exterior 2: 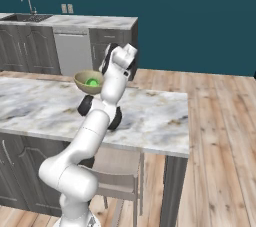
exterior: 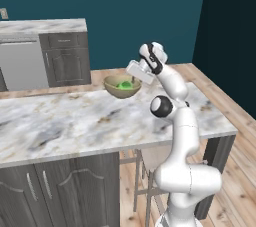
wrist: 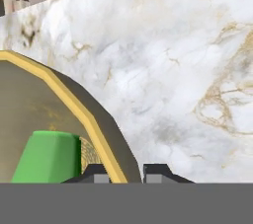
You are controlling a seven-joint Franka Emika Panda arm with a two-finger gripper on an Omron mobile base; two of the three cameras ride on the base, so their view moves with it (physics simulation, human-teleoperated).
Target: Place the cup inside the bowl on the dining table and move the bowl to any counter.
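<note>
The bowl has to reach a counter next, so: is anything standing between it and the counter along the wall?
Nothing visible does. The bowl, lifted with the cup inside and its rim in the gripper, faces only floor up to the counter.

green cup (wrist: 47,156), olive-gold bowl (wrist: 29,104), brown-veined marble dining table (wrist: 173,70).

The arm (exterior: 176,121) rises folded, wrist bent forward, fingers (wrist: 96,172) nearly closed, pointing down.
</note>
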